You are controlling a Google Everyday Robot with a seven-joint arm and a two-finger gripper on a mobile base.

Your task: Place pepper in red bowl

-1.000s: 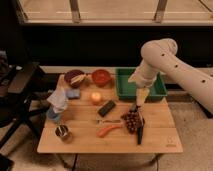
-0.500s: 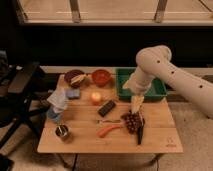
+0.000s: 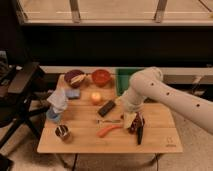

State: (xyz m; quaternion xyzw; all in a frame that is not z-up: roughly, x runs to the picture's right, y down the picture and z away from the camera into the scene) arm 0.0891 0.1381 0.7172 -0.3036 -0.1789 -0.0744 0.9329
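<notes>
The pepper (image 3: 109,131), slim and orange-red, lies flat on the wooden table (image 3: 160,142) near its front middle. The red bowl (image 3: 101,76) stands at the table's back edge, left of centre. My gripper (image 3: 129,120) hangs from the white arm (image 3: 150,90), just right of the pepper and well above the table, beside a dark grape bunch (image 3: 137,123). It is open and holds nothing. The arm hides part of the table behind it.
A dark maroon bowl (image 3: 75,77) sits left of the red bowl and a green bin (image 3: 125,75) right of it. A round yellow fruit (image 3: 95,97), a black block (image 3: 106,107), a blue sponge (image 3: 73,93), a pale cloth (image 3: 58,100), a metal cup (image 3: 63,132) and a dark utensil (image 3: 140,135) also lie on the table.
The arm has swung left and down from beside the green bin, so the gripper now hangs well above the table, near the grapes and the pepper. The objects have not moved.
</notes>
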